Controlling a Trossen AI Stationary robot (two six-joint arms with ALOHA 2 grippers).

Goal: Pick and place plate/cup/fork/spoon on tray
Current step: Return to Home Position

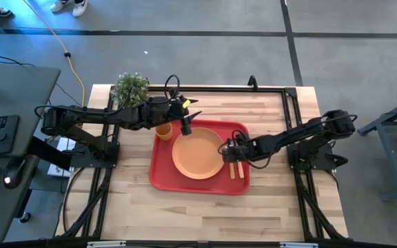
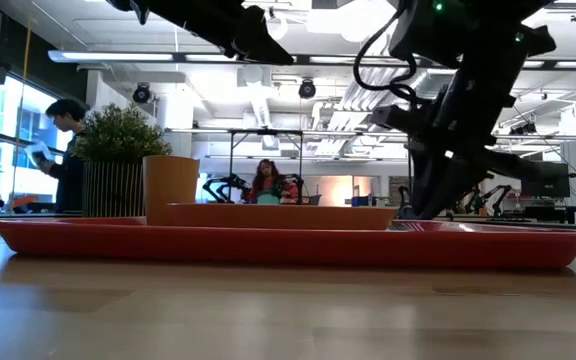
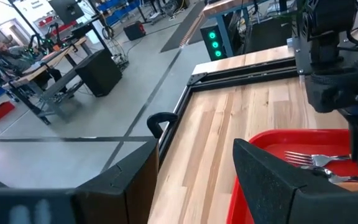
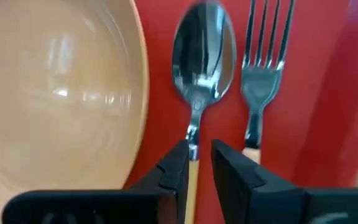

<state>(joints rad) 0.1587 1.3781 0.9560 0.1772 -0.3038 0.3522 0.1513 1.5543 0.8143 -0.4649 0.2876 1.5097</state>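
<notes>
The red tray lies mid-table. On it are the orange plate, the orange cup at its far left corner, and the spoon and fork side by side to the plate's right. My right gripper is low over the tray and narrowly open, with the spoon's handle between its fingers. My left gripper is open and empty above the tray's far edge, beside the cup. My right gripper's fingers stand on either side of the spoon's orange handle, just behind its neck, slanting down from the table's right. The spoon lies flat on the tray. Red tray shows between the handle and one finger. I cannot tell whether the other finger touches it.
A potted green plant stands at the table's far left, behind the cup. Black frame rails run along the table's far and side edges. Bare wood lies in front of the tray. People show in the room beyond.
</notes>
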